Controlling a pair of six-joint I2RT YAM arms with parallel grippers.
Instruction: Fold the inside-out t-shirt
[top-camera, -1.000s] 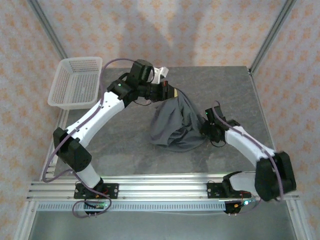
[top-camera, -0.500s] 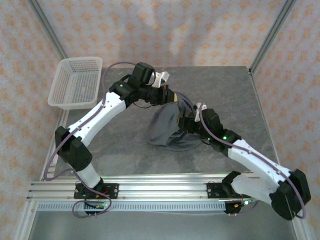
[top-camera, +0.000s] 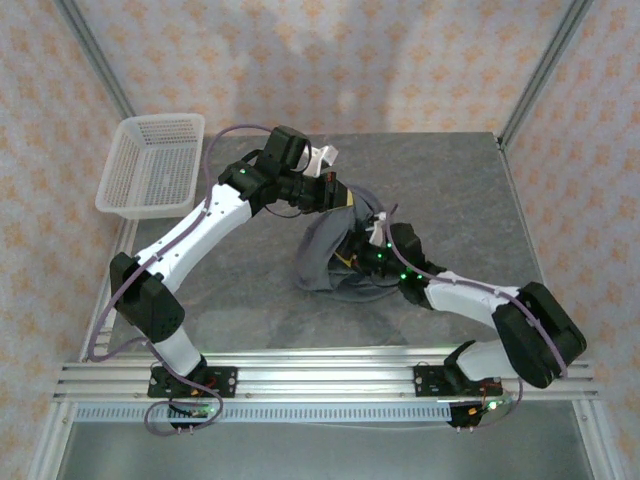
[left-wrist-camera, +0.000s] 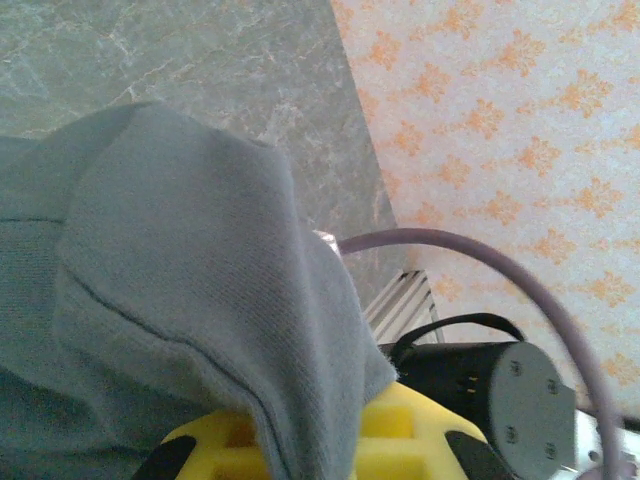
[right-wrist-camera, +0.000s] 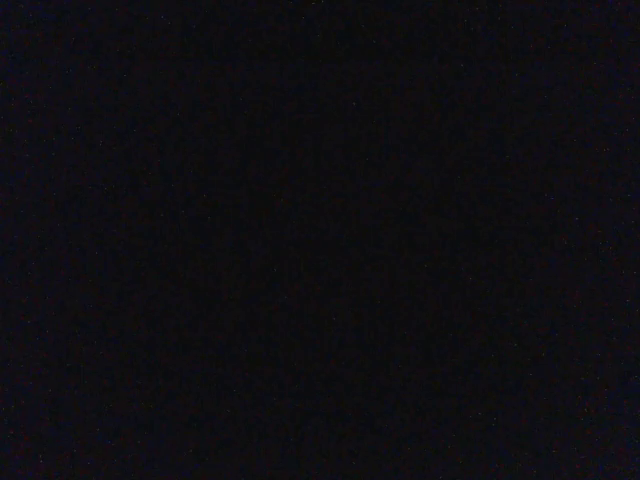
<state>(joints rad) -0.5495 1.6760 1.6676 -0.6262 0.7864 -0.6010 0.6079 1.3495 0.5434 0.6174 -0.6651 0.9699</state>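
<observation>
Marbled table (top-camera: 240, 300) overhead; close up, t-shirt (left-wrist-camera: 170, 300) drapes yellow fingers (left-wrist-camera: 410, 440).

I log the t-shirt (top-camera: 322, 250) as plain slate-grey, no print. Table (top-camera: 450, 180): grey, marbled veining. Basket (top-camera: 150, 165): white mesh. Walls (top-camera: 300, 60): pale pink with a repeating orange floral motif. Left arm (top-camera: 190, 235) and right arm (top-camera: 460, 295): white shells, black joints. Left gripper (top-camera: 347, 196) pads (left-wrist-camera: 400, 440): yellow. Cable (left-wrist-camera: 480, 260): lilac.
</observation>
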